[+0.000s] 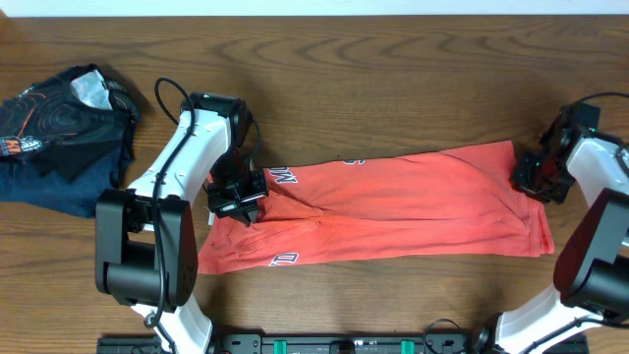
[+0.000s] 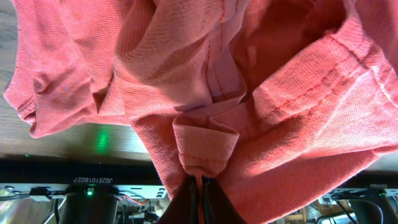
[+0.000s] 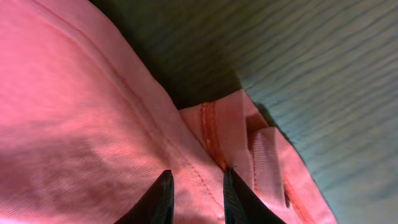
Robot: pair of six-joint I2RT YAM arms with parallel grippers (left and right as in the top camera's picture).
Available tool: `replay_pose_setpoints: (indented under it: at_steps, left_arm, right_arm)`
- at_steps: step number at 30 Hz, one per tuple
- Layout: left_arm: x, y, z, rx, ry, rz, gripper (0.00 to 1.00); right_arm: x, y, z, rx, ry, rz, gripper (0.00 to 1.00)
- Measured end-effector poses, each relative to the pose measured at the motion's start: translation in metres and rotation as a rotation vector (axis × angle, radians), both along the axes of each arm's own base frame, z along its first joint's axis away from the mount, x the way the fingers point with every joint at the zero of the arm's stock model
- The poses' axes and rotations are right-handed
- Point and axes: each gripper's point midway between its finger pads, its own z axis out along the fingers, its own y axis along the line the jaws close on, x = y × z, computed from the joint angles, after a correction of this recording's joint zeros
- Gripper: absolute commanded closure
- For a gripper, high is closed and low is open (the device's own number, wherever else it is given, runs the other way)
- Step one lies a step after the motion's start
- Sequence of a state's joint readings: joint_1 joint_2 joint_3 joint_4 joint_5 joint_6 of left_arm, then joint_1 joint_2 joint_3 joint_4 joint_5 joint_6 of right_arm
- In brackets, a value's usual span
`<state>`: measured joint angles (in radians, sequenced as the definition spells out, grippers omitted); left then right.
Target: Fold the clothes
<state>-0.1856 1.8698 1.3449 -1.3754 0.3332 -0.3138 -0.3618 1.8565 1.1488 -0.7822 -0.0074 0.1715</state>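
Overhead: coral-red T-shirt spread as a long, narrow band across the wooden table, white lettering showing at its left end. Left gripper at that left end, holding bunched cloth up off the table. Right gripper at the T-shirt's right edge, touching the fabric near the upper corner. Heap of dark blue clothes well apart from the T-shirt, beyond its left end.

Left wrist: coral-red T-shirt filling nearly the whole view, draped in folds. Left gripper pressed together, pinching a small rolled tuck of the T-shirt's cloth, with more fabric hanging to either side. Strip of wooden table visible under the T-shirt's edge.

Right wrist: coral-red T-shirt with a stitched hem running down toward the fingertips. Right gripper only narrowly parted, over the T-shirt's fabric just beside that hem. Wooden table dark beyond the T-shirt's corner, shadow between cloth and wood.
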Motion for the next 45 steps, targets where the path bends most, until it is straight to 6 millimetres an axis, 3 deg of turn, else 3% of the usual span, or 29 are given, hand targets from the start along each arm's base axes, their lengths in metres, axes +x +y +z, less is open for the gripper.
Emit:
replay_pose_setpoints:
  at_steps: [15, 30, 35, 45]
  left_arm:
    - [0.0, 0.0, 0.0, 0.0, 0.0, 0.0, 0.94]
    - [0.0, 0.0, 0.0, 0.0, -0.001, 0.0, 0.94]
    - [0.001, 0.0, 0.0, -0.001, -0.003, 0.0, 0.94]
    - [0.001, 0.0, 0.0, -0.001, -0.004, 0.0, 0.94]
  right_arm:
    - [0.01, -0.008, 0.0, -0.039, -0.036, 0.013, 0.77]
    - [0.003, 0.002, -0.01, -0.002, -0.031, 0.077, 0.76]
    - [0.004, 0.004, -0.01, 0.009, -0.036, 0.093, 0.98]
    - [0.004, 0.005, -0.01, 0.014, -0.035, 0.096, 0.99]
